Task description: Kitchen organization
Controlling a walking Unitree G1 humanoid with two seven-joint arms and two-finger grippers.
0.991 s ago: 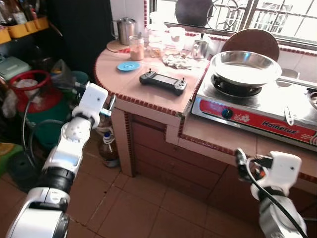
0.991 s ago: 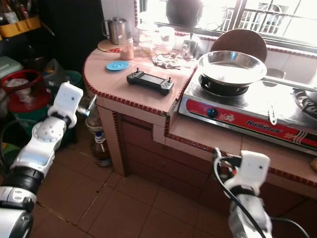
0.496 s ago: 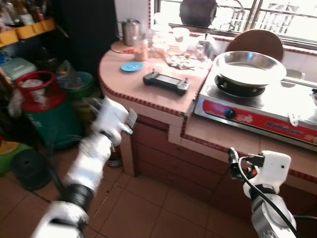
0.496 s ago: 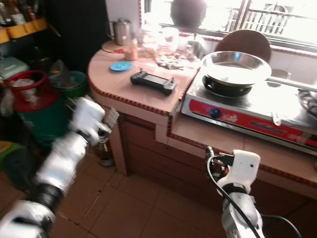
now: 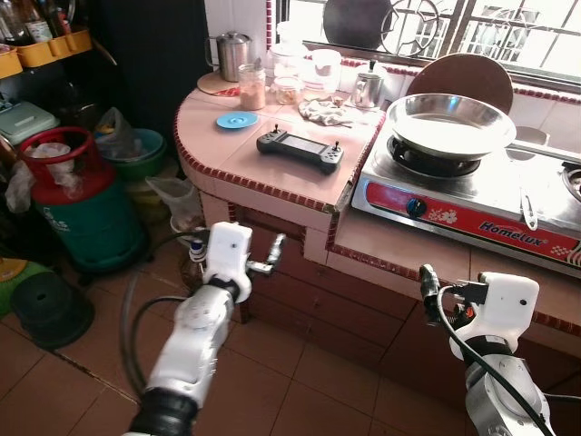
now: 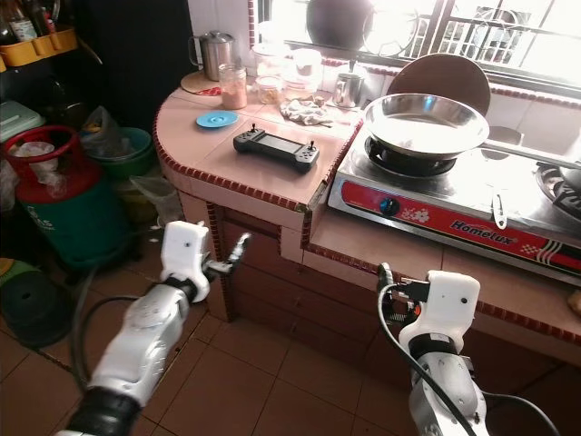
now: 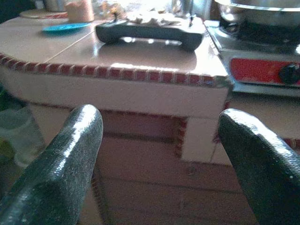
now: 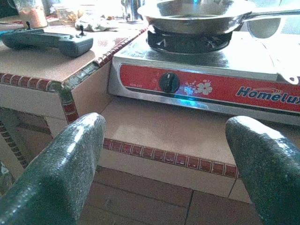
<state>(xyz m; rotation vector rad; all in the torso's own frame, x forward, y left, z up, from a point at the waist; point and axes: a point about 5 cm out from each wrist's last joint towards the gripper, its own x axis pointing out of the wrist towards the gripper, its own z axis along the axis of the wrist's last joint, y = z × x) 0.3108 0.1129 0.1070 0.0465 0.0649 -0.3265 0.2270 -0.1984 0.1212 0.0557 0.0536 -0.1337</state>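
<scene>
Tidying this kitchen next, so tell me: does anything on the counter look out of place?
Yes: a black handheld game controller lies on the tiled counter beside the gas stove, among jars and a crumpled cloth.

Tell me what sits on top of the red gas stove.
A wide steel pan rests on the left burner of the red gas stove, its handle pointing right. The pan hides most of that burner. A second burner is cut off at the frame edge.

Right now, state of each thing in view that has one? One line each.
left gripper: open, empty, below the counter edge.
right gripper: open, empty, below the stove ledge.
steel pan: upright on the burner, looks empty.
game controller: lying flat on the counter.
blue lid: flat on the counter.
glass jar: upright, no lid on.
</scene>
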